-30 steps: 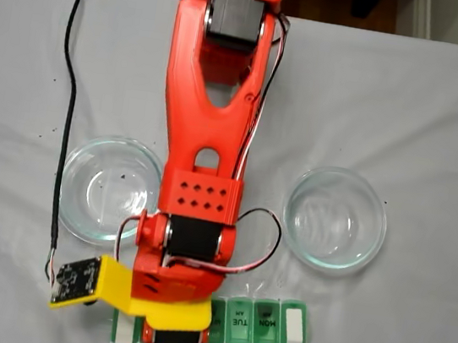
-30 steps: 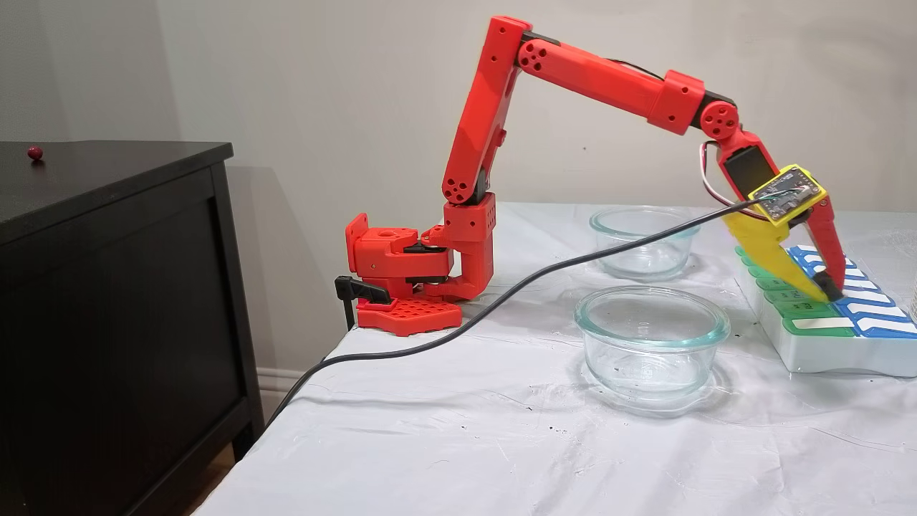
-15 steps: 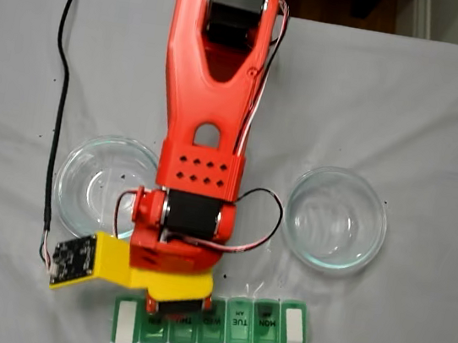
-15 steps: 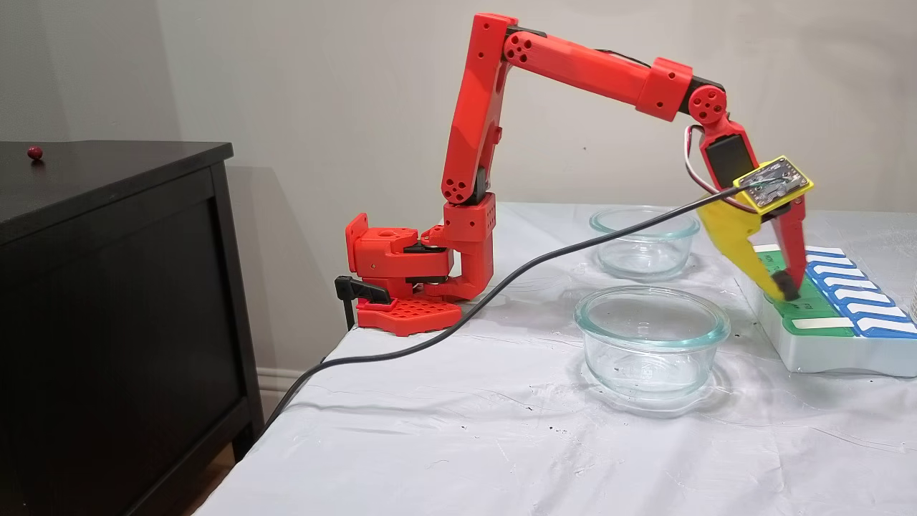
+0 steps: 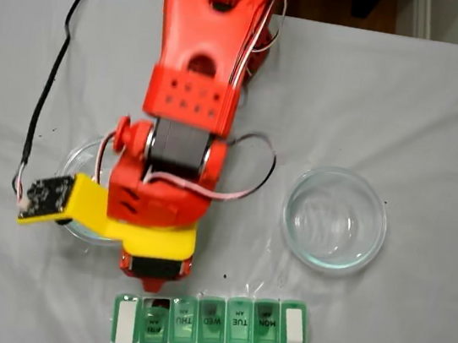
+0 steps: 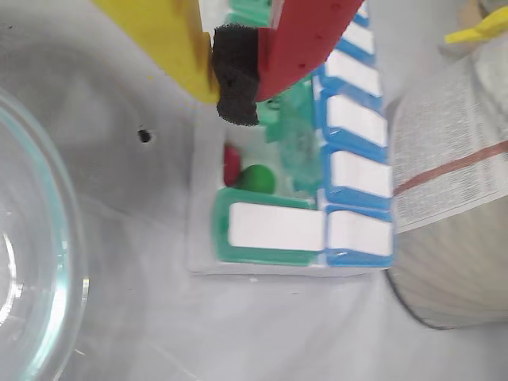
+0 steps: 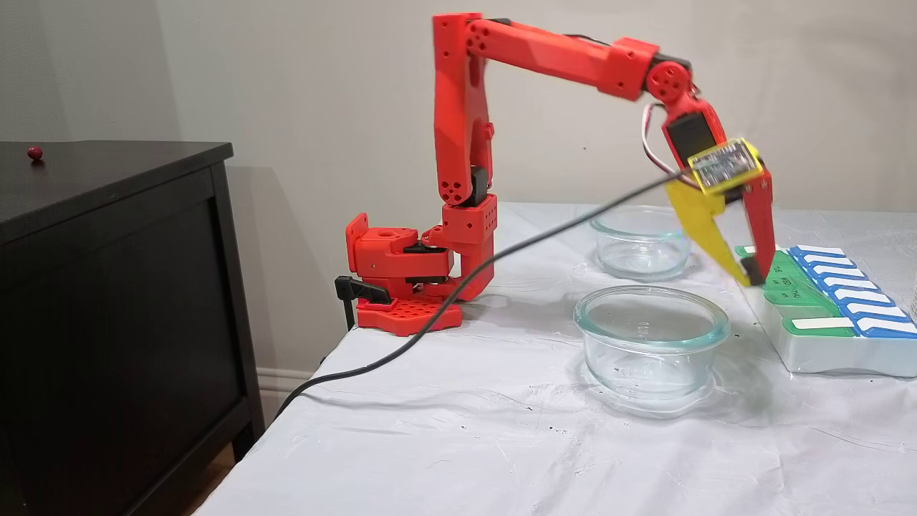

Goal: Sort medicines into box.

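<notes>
The box [image 5: 239, 321] lies at the table's near edge in a fixed view, with green lids and a blue row. One compartment of the box [image 6: 274, 230] stands open in the wrist view, holding a dark red ball [image 6: 231, 163] and a green ball [image 6: 258, 178] side by side. My gripper [image 6: 236, 83] is shut, its yellow and red fingers meeting on a black foam pad with nothing visible between them. It hangs above the box's edge, toward the arm's base [image 5: 155, 274] [image 7: 750, 273]. Another dark red ball [image 7: 34, 152] rests on the black cabinet.
Two round glass dishes stand between the base and the box, one [image 5: 335, 219] in the open, the other [image 5: 80, 202] partly under the arm. A black cable [image 7: 458, 304] trails off the table. A white labelled container [image 6: 452, 190] stands beside the box.
The arm has drawn back toward its base and risen. The shut gripper has moved from the edge of the blue row, across the green lids, to just off the box's edge.
</notes>
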Controlling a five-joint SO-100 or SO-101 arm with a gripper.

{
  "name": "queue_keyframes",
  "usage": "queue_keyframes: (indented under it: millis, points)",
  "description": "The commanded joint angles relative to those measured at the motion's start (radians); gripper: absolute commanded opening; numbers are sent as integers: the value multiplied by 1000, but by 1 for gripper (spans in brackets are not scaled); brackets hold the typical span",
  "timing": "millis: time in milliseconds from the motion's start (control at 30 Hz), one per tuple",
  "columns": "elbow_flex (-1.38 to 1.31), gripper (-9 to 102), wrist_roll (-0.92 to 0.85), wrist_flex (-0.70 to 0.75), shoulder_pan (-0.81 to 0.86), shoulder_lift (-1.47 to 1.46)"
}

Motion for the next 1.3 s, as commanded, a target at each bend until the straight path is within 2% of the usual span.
queue_keyframes:
  millis: [0, 133, 267, 433, 667, 833, 1267]
  points:
    - [-21, 0, 17, -101, -6, 161]
    - [20, 0, 44, -285, -15, 115]
    - [34, 0, 35, -405, -20, 12]
    - [20, 0, 20, -445, -26, -101]
    - [-12, 0, 0, -314, -48, -153]
    - [-83, 0, -17, -155, -67, -227]
    - [-104, 0, 58, -183, -31, -264]
